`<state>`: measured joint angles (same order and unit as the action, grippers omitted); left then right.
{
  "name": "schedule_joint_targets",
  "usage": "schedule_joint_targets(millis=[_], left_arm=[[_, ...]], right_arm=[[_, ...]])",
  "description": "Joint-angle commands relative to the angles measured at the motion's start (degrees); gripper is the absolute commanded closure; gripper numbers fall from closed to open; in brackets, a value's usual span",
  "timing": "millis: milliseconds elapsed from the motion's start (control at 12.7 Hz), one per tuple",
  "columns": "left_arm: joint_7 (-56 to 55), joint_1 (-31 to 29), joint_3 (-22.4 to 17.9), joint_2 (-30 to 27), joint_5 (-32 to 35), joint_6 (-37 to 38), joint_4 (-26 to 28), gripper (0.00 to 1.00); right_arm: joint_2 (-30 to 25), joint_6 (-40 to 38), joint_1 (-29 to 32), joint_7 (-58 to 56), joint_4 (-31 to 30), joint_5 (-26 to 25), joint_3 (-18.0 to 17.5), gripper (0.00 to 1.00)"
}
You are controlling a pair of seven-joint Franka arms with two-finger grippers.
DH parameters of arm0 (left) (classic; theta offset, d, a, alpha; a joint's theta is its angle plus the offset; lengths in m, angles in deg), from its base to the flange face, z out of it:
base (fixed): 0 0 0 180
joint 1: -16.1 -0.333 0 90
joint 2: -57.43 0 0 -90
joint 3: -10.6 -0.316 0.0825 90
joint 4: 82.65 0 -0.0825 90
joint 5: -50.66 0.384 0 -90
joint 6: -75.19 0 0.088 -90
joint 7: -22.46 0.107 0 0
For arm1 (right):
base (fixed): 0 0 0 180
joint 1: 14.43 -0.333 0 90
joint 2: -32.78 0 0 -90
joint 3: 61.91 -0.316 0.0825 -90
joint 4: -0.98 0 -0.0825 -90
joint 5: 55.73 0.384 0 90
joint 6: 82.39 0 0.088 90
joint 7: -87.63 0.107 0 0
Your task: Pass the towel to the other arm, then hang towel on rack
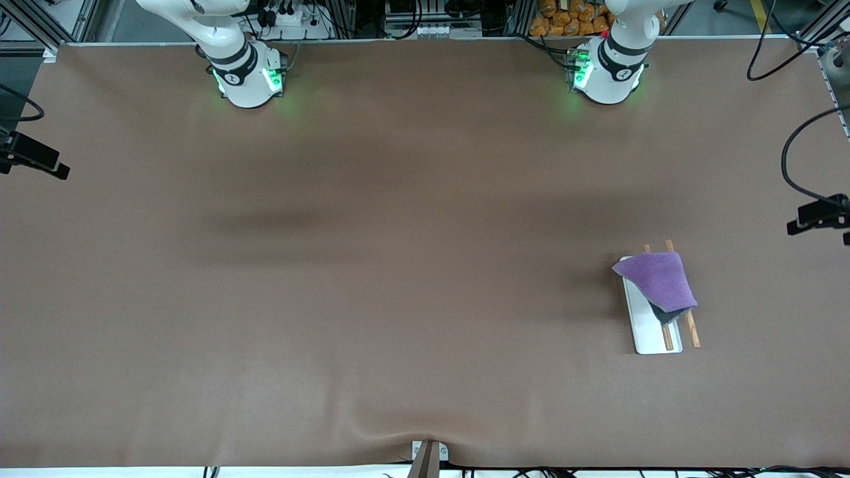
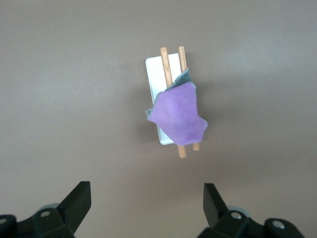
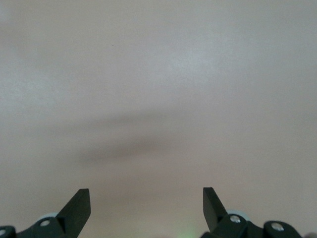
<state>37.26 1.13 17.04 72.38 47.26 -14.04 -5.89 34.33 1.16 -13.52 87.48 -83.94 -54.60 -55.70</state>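
The purple towel [image 1: 659, 278] hangs draped over the two brown rods of the rack [image 1: 654, 332], purple face up, with a dark grey corner showing at its nearer edge. The rack's white base plate lies toward the left arm's end of the table. In the left wrist view the towel [image 2: 178, 114] and the rack [image 2: 154, 74] show from high above. My left gripper [image 2: 147, 198] is open and empty, high over bare table. My right gripper [image 3: 146, 198] is open and empty, high over bare table. Both hands show in the front view.
The brown table cover [image 1: 372, 265] spreads wide. Both arm bases [image 1: 247, 73] stand along the table's edge farthest from the front camera. My black grippers hang over both ends of the table, and a small bracket sits at the nearest edge.
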Motion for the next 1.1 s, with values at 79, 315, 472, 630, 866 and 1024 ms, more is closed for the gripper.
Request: schedule_joint_targets(millis=[79,315,472,630,866,1024], left_arm=[[-15.7,-0.2,4.0,-3.4,0.7,2.2,1.6,0.00],[-23.1,-0.2,8.0,-4.8,1.3,4.1,1.4,0.00],[-22.1,-0.1,7.5,-4.8,0.6,4.1,1.3,0.00],[-22.6,2.2,6.7,-5.2,0.2,4.9,1.4,0.00],[-23.4,7.7,2.4,-7.7,0.8,6.7,2.9,0.00],[-23.3,11.1,-0.7,-10.2,0.8,6.5,5.9,0.00]], right_arm=[[-0.3,0.2,0.0,-0.6,0.2,-0.1,-0.8,0.00],[-0.3,0.7,0.3,-0.6,0.2,-0.1,-0.8,0.00],[-0.3,0.7,0.3,-0.6,0.2,-0.1,-0.8,0.00],[-0.2,0.7,0.1,-0.6,0.1,-0.1,-0.8,0.00],[-0.2,0.7,0.1,-0.6,0.1,-0.1,-0.8,0.00],[-0.2,0.9,0.4,-0.6,0.1,-0.1,-0.8,0.00]])
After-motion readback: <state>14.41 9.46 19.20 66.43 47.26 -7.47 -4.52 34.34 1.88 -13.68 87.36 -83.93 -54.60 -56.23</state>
